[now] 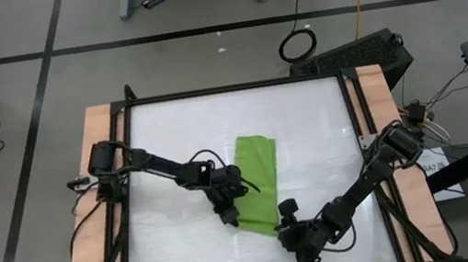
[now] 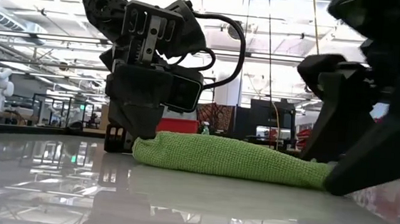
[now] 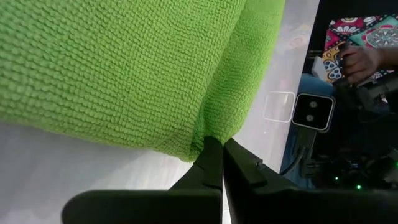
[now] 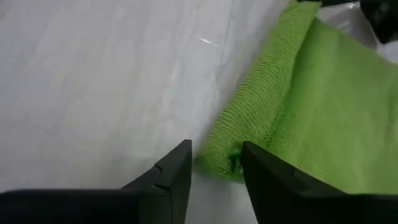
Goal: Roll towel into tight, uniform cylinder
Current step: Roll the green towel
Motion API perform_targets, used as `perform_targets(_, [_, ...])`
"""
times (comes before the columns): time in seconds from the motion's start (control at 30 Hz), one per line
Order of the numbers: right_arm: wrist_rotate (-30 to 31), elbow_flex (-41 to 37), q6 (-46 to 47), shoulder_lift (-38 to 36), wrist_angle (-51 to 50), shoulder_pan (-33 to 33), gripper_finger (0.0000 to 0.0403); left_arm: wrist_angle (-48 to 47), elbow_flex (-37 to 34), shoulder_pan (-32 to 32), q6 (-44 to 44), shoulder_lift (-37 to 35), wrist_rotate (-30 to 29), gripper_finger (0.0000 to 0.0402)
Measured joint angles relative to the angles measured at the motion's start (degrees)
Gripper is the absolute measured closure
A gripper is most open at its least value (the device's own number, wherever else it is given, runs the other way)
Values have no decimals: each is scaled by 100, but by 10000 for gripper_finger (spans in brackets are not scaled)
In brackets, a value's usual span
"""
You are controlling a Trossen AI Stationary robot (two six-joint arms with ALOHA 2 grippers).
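The lime-green towel [image 1: 258, 178] lies on the white table as a long strip running from far to near. Its near end looks thickened in the low view [image 2: 232, 157]. My left gripper [image 1: 228, 214] is at the towel's near left corner, shut on it [image 3: 222, 146]. My right gripper [image 1: 284, 226] is at the near right corner. It is open, and the corner [image 4: 225, 163] lies in the gap between its fingertips [image 4: 216, 155]. My left gripper pinches the towel's edge at its near left corner [image 3: 205, 134] between its two shut fingers, only at their free ends. The fingers point down at the table from above [image 2: 120, 143]. The towel lies bunched on the table beside them. My right gripper stands open around the near right corner [image 4: 225, 163]; I cannot tell whether its fingers touch the cloth.
The white table top [image 1: 179, 139] has free room to the left of and beyond the towel. Wooden rails [image 1: 92, 143] and a black frame bound its sides. A person's hand [image 3: 357, 59] shows in the room beyond the table.
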Motion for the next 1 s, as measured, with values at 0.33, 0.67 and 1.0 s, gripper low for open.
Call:
perform_targets(0.33, [-655,2,745,-5,-49,-356,381,-48,-3,-254,367,-30,6,392])
perform_targets(0.67, [-1474,2,1746,-83,-63,-644,399,-78,-1,-449,593,-85,-39,390])
perform_targets(1.0, [-2794,-1,2329,-156,138,-942,402,-616,3,-530,1210,-91,-268,388])
